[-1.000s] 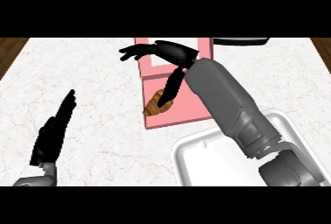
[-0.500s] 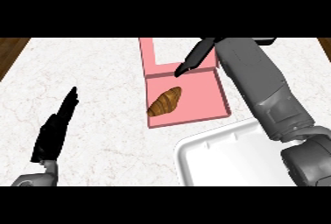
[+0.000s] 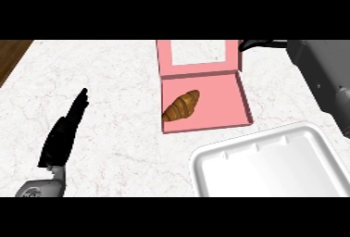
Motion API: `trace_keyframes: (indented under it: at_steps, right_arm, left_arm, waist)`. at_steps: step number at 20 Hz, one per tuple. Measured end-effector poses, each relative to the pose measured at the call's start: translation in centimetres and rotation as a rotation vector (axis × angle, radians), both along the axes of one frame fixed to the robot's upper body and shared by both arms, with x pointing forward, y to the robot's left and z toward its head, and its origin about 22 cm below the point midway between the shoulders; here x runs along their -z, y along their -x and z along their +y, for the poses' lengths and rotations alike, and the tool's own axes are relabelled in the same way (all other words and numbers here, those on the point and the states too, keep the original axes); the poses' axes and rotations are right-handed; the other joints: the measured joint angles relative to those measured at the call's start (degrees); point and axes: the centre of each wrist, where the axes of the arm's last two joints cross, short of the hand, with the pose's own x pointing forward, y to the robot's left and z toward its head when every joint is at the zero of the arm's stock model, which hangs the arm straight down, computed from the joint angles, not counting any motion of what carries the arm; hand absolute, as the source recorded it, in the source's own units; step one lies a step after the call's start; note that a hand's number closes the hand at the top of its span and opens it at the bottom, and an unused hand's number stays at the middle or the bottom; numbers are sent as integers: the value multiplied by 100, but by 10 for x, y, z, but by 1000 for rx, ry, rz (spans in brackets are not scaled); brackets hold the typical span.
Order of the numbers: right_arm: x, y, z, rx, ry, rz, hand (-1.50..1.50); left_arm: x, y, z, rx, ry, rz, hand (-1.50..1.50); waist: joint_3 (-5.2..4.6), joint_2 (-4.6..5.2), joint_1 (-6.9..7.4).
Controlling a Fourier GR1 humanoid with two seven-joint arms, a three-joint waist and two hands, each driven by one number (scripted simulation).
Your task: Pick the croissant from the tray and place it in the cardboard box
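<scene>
The croissant (image 3: 181, 106) lies in the pink box (image 3: 242, 109), beside the white tray (image 3: 273, 148). It looks light, flaky and easily crushed, best held across its thick middle. The left hand (image 3: 65, 132) rests open; whether the right hand (image 3: 263, 44) is open, I cannot tell

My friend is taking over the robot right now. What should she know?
Left hand: open, fingers straight, resting at the left over the counter, holding nothing.
Right hand: only a dark bit shows at the top right beside the grey forearm; fingers cannot be told.
Croissant: lying inside the pink box, lid open.
Tray: white, at the lower right, nothing in it.
Done: croissant is in the box.
Left: probably nothing but pulling the right arm back.
</scene>
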Motion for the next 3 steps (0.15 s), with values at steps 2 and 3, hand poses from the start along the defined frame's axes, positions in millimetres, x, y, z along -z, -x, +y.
trace_keyframes:
  at_steps: [2,3]
  right_arm:
    - [-6,1,-16,23,0,-4,-150]
    - [-10,2,-26,30,2,-6,-150]
  left_arm:
    - [-3,-2,-2,11,2,-7,0]
    - [-4,-2,-4,17,2,-10,0]
  waist:
    - [5,31,65]
    - [8,39,79]
